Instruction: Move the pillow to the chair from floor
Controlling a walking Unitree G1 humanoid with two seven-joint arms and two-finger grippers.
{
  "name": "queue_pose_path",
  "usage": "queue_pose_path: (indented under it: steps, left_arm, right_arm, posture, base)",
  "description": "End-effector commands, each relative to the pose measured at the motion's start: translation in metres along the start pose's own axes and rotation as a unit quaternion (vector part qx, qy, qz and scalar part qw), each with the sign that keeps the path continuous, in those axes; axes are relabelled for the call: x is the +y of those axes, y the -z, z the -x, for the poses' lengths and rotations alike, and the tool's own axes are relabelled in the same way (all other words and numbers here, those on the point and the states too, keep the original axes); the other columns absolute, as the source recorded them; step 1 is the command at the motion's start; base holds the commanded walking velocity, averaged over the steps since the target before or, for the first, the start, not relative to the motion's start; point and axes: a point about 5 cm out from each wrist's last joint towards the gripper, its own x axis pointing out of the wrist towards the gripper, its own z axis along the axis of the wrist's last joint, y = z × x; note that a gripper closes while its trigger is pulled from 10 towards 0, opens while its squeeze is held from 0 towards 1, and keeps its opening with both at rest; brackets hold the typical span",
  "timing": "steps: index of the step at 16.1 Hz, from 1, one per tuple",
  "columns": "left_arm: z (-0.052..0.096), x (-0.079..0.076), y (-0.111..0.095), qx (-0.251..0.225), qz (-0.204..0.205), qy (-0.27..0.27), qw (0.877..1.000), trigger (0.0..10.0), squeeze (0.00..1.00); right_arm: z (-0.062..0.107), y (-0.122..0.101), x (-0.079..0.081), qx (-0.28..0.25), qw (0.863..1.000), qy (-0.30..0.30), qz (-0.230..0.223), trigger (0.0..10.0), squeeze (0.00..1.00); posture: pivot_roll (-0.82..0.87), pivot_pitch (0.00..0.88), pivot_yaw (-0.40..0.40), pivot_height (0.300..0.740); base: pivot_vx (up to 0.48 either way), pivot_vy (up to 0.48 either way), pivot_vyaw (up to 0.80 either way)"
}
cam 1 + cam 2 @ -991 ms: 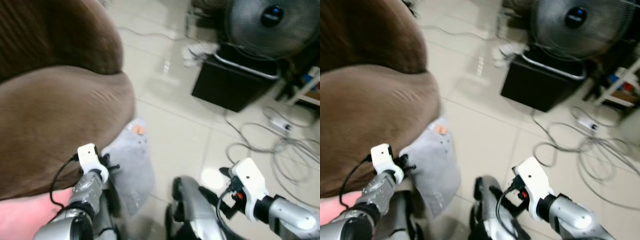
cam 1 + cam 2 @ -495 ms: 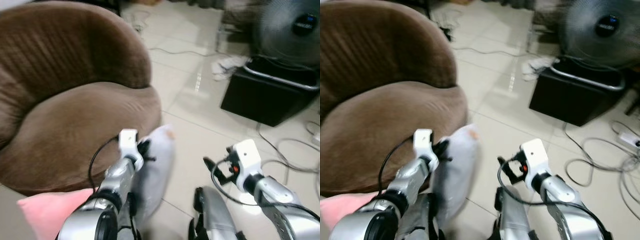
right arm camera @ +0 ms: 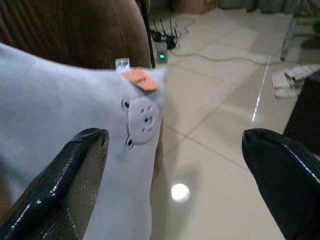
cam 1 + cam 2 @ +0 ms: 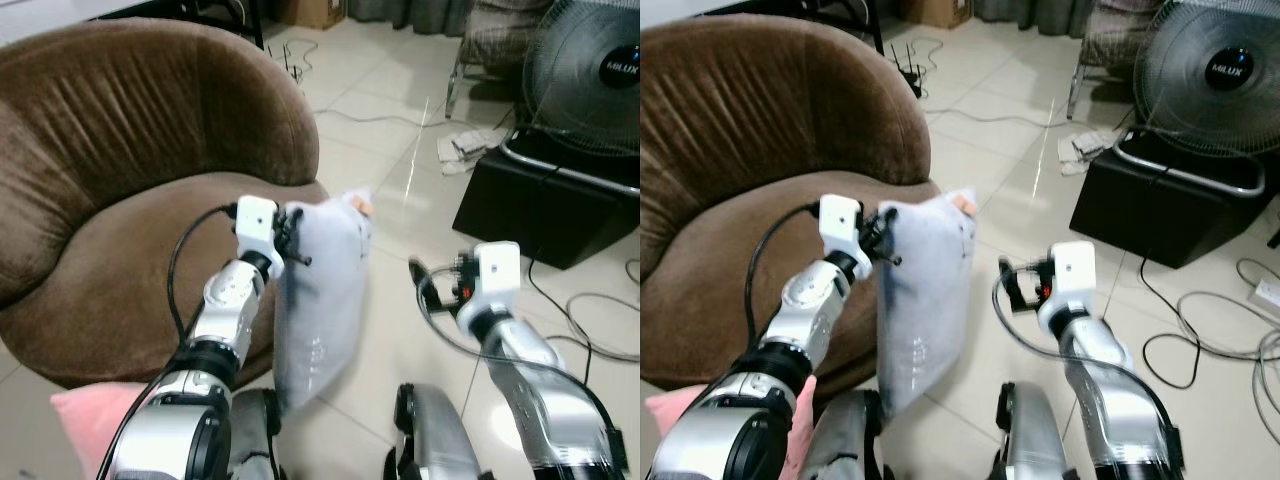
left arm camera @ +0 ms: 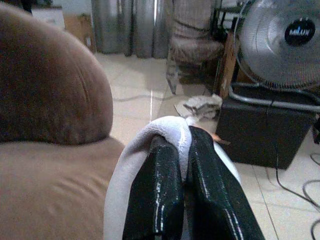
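— Where is the pillow (image 4: 322, 290)?
— Off the floor, hanging by its top edge from the left tool (image 5: 184, 165), clenched on the fabric, at the brown chair's (image 4: 110, 200) 3 o'clock edge.
— The right tool (image 3: 170, 180)?
— Spread wide, holding nothing, at the pillow's 3 o'clock.

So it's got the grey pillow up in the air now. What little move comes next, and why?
Probably swing the left gripper toward the brown chair: it pinches the pillow by its top edge, hanging beside the seat rather than over it.
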Motion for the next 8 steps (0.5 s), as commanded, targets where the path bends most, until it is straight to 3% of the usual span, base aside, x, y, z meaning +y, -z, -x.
queue_pose_path:
  steps: [1,3,7,8]
  left_arm:
    - [-0.005,0.006,-0.027,-0.059,-0.033,-0.004,0.998,0.0,0.00]
    - [-0.001,0.013,-0.071,-0.132,-0.058,-0.013,0.989,0.0,0.00]
    - [0.011,0.017,-0.098,-0.168,-0.071,-0.030,0.983,0.0,0.00]
    - [0.017,0.015,-0.109,-0.179,-0.093,-0.025,0.979,0.0,0.00]
  right_arm:
    - [-0.005,-0.006,0.000,-0.017,1.000,0.002,-0.007,10.0,0.00]
    - [-0.012,-0.022,0.011,-0.049,0.999,-0.016,0.001,10.0,0.00]
    - [-0.020,-0.027,0.010,-0.050,0.999,0.001,0.007,10.0,0.00]
    - [-0.023,-0.028,0.010,-0.037,0.999,0.002,0.019,10.0,0.00]
  posture:
    - [0.02,0.000,0.051,0.635]
    - [0.02,0.000,0.051,0.655]
    - [0.02,0.000,0.072,0.690]
    - [0.02,0.000,0.078,0.700]
  base:
    - [0.000,0.000,0.00]
    - [0.000,0.000,0.00]
    - [0.000,0.000,0.00]
    - [0.000,0.000,0.00]
